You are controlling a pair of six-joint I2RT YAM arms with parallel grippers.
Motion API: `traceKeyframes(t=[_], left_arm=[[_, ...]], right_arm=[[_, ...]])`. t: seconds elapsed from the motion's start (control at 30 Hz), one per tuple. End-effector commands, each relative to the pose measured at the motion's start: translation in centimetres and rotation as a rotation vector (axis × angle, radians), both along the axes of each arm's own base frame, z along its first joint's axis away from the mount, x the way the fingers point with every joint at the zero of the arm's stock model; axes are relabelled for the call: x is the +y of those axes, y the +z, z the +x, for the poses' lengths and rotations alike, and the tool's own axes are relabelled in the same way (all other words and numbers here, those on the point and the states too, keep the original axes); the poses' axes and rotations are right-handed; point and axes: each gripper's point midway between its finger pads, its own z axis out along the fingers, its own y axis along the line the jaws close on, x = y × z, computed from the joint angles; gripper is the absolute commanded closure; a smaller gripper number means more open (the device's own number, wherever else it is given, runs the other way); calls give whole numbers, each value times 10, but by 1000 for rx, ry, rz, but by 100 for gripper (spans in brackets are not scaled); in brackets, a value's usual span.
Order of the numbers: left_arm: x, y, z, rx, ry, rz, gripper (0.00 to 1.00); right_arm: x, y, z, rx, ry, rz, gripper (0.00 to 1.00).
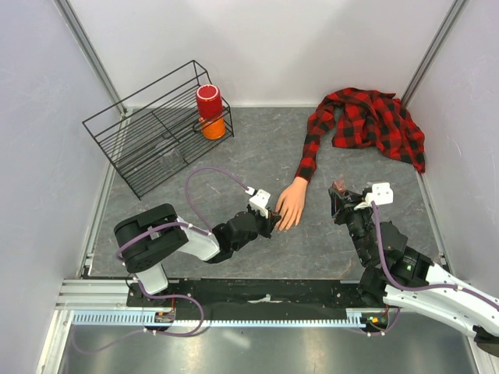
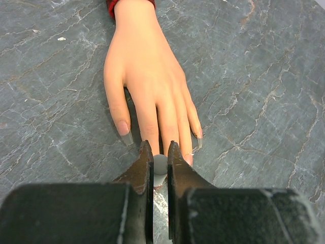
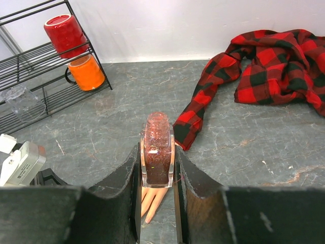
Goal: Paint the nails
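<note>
The pale mannequin hand [image 1: 292, 204] lies flat on the grey table, coming out of a red-and-black plaid sleeve [image 1: 310, 156]. In the left wrist view its fingers [image 2: 152, 86] point at me, with long clear nails [image 2: 126, 138] on the tips. My left gripper [image 1: 269, 222] [image 2: 160, 152] is shut on a small white cap [image 2: 160, 165], held right at the middle fingertips; any brush below it is hidden. My right gripper [image 1: 341, 193] [image 3: 156, 152] is shut on an uncapped bottle of red glitter polish [image 3: 157, 137], held upright to the right of the hand.
The plaid shirt [image 1: 370, 121] is heaped at the back right. A black wire rack [image 1: 148, 132] at the back left holds a red cup [image 1: 208, 101], an orange cup [image 1: 213, 127] and a clear glass [image 3: 20, 101].
</note>
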Motion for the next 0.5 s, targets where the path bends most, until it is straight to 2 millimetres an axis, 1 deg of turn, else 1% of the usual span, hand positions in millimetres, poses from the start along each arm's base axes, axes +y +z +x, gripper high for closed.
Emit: traceKeyframes(t=[0.0, 0.3, 0.47], left_arm=[[-9, 25, 10, -59, 13, -45, 98], [-12, 25, 14, -76, 10, -36, 98], [-12, 23, 13, -65, 4, -38, 98]], right_arm=[[1, 8, 0, -23, 7, 34, 100], [1, 8, 0, -23, 7, 34, 100], [0, 9, 0, -24, 6, 37, 100]])
